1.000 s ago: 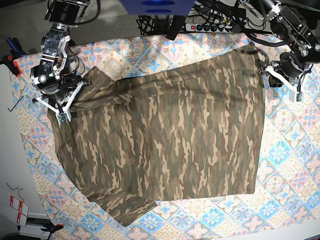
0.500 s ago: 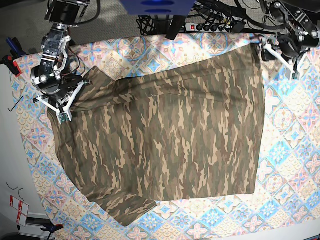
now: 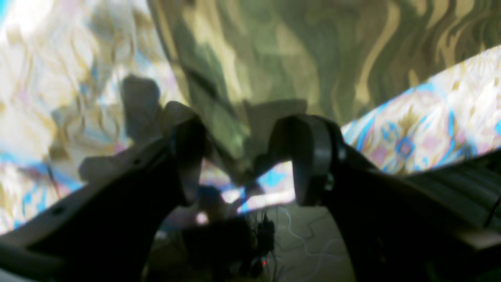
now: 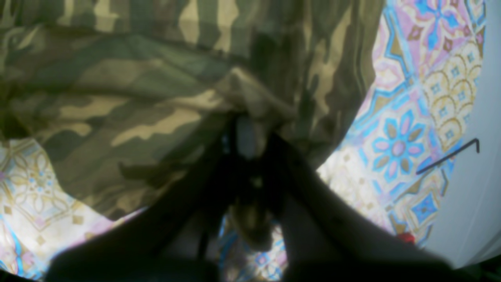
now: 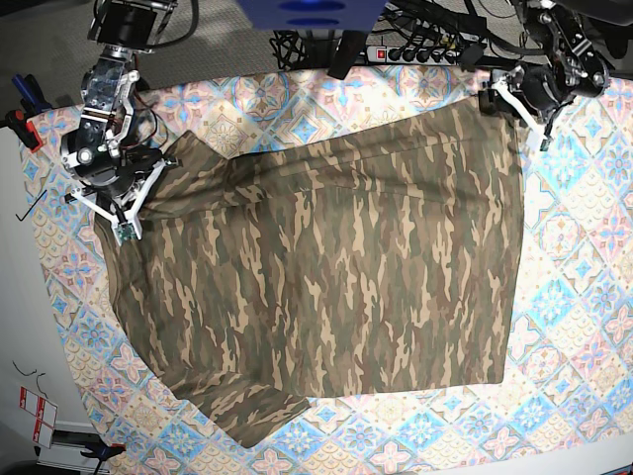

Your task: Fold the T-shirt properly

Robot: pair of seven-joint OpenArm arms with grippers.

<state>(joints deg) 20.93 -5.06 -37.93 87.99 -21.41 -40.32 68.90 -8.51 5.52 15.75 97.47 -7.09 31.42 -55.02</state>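
Up at the far corner, the left pincer is moving in toward the shirt's edge; a moment ago it was further out over the patterned cloth. Its two dark fingers are standing spread apart in the left wrist view, with a corner of the shirt sitting between them. The fingers are not pressing on that corner.

The big camouflage T-shirt of green, brown and tan fabric is lying mostly flat and spread wide on the bench. It is resting on a pastel blue and pink tile-patterned cloth that covers the bench. One sleeve is poking out at the near edge.

The right pincer is sitting at the other far corner of the shirt. Its fingers are pressed together and are pinching a bunched fold of the shirt, as the right wrist view shows.

A thin black bent metal key is lying across the cloth's edge, its bent end over the pale bench top.
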